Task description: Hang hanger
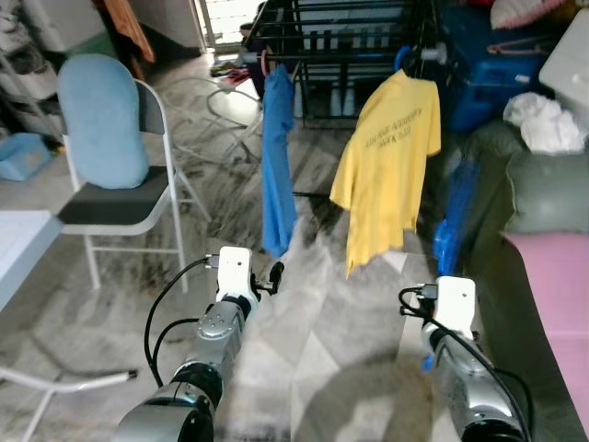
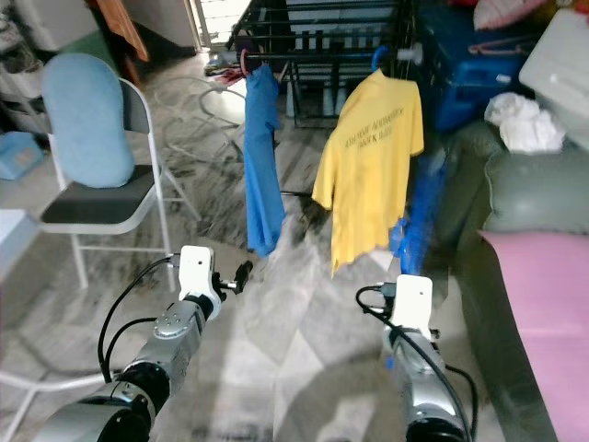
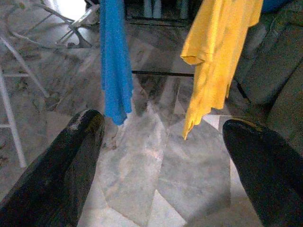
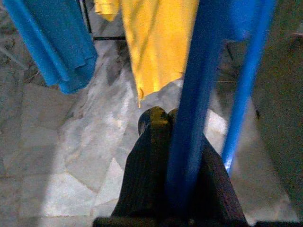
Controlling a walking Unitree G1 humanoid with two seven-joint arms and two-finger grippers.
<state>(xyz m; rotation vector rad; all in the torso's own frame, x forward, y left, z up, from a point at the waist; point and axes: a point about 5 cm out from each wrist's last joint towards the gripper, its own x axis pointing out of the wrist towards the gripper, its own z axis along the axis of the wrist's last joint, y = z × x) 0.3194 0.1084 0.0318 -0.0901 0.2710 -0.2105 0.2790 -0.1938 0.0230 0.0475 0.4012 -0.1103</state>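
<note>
A blue plastic hanger [image 4: 194, 94] runs up from my right gripper [image 4: 158, 117], which is shut on one of its bars. The same hanger [image 1: 455, 219] shows as a blurred blue shape in front of my right wrist. Ahead stands a black drying rack [image 1: 340, 28]. On its front rail hang a blue shirt [image 1: 276, 166] and a yellow T-shirt [image 1: 386, 157], each on a hanger. My left gripper [image 3: 161, 137] is held low over the marble floor, short of the blue shirt, open with nothing between its fingers.
A folding chair [image 1: 110, 207] with a light blue cushion [image 1: 101, 120] stands to the left. A grey sofa [image 1: 543, 193] with a pink cover [image 1: 561, 295] lines the right side. Blue crates [image 1: 497, 74] and white cloth [image 1: 543, 124] sit behind it.
</note>
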